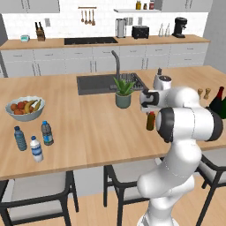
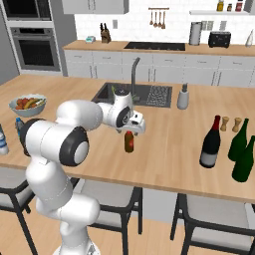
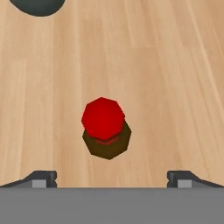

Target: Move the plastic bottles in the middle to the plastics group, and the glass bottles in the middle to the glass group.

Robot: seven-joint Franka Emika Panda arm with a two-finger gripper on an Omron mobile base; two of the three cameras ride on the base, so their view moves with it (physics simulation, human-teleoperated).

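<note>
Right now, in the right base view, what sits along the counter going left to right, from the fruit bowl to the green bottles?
Fruit bowl → small brown bottle with red top → near-black wine bottle with red foil neck → wooden salt and pepper shakers → dark green glass bottles.

A small brown bottle [image 3: 106, 139] with a red top stands upright on the light wooden worktop [image 3: 175, 78], seen from straight above, a little left of the frame's centre. The gripper [image 3: 112, 178] sits at the bottom edge, its two dark fingertips [image 3: 41, 178] set wide apart, one on each side of the bottle and clear of it. A dark rounded object [image 3: 38, 6] is cut off at the upper left corner.
</note>
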